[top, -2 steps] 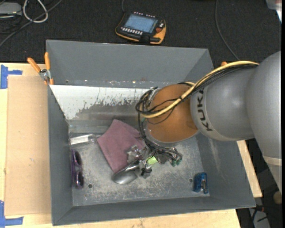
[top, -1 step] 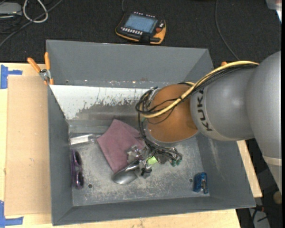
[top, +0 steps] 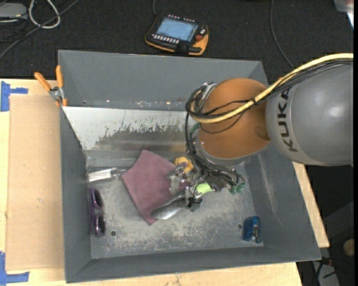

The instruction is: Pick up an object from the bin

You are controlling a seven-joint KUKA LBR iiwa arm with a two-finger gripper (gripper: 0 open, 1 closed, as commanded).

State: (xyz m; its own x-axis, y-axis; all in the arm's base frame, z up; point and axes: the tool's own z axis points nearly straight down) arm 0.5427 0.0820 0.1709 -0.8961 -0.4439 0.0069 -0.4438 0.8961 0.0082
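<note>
Orange wrist cover (top: pixel 232 121) looms over the gripper (top: pixel 190 192), low beside a mauve cloth (top: pixel 144 180); open or clamped cannot be told, nothing visibly lifted.

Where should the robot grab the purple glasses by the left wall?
Probably around the middle of the purple glasses, coming straight down from above. They lie flat on the bin floor, long and thin, running alongside the left wall, so pinching across the narrow width looks easiest. Bare floor lies to their right.
</note>
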